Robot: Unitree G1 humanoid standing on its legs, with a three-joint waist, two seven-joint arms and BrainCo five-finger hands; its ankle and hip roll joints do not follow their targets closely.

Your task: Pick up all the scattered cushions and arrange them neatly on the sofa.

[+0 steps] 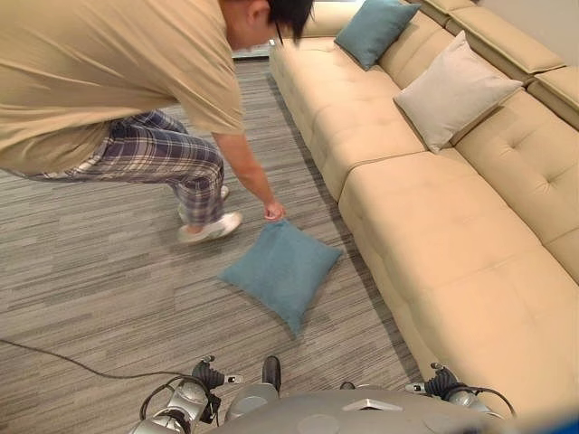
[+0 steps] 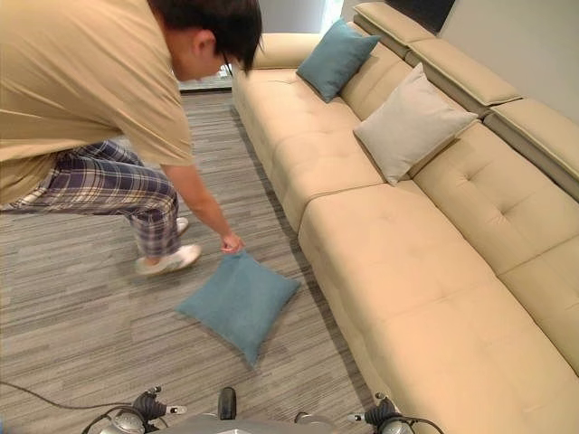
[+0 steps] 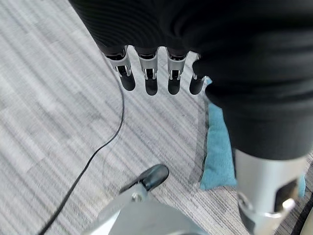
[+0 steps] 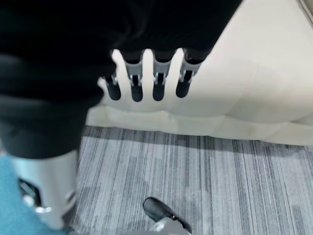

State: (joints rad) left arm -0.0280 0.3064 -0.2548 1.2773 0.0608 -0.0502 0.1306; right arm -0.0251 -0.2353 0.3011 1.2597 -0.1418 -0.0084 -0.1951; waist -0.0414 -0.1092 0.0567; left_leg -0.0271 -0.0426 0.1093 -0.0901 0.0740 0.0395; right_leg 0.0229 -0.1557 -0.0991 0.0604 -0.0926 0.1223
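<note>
Cream leather sofa [image 1: 434, 226] runs along our right, from near to far. A person [image 1: 118, 99] bends over the grey striped carpet [image 1: 90, 289] at far left, one hand [image 1: 273, 212] touching the teal cushion [image 1: 282, 270] lying on the floor beside the sofa. On the seat lean a beige cushion [image 1: 455, 90] and, farther, another teal one [image 1: 375, 30]. Our left hand [image 3: 151, 73] and right hand [image 4: 146, 81] hang with fingers straight, empty.

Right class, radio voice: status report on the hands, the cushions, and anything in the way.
Left hand and right hand open, holding nothing. Teal floor cushion on carpet; teal cushion and beige cushion on sofa. Person bent over, hand at floor cushion.
</note>
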